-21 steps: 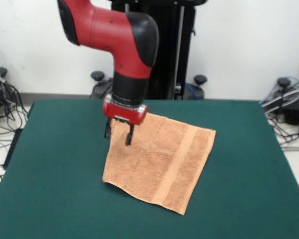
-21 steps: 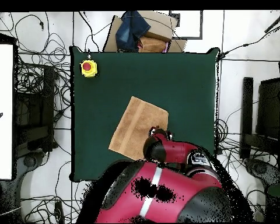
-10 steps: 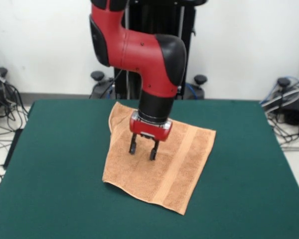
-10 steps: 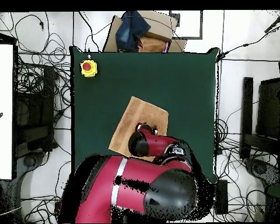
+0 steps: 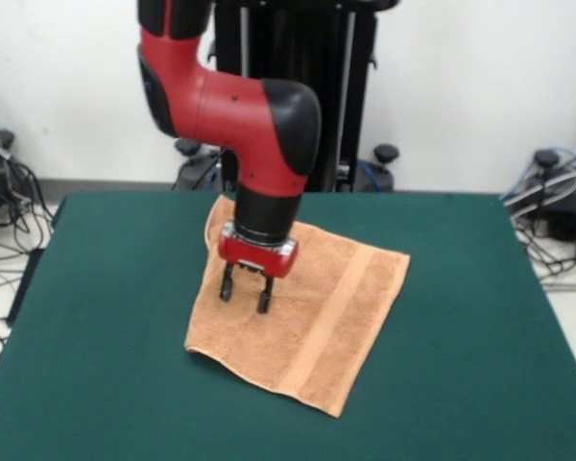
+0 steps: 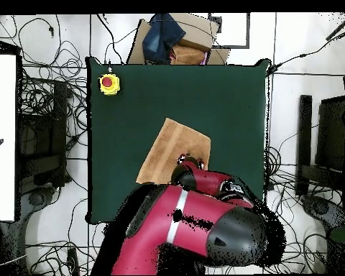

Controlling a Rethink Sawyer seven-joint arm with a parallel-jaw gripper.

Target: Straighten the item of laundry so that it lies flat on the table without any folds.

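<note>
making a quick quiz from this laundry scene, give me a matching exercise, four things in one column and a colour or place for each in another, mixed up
Things:
1. towel
2. table
3. pincer
4. button box

Descriptions:
A. dark green, lies under everything else
B. yellow with a red top, near a table corner in the overhead view
C. peach-orange, spread out with a band stripe across it
D. black fingers, open, pointing down onto the towel

Pairs: 1-C, 2-A, 3-D, 4-B
</note>
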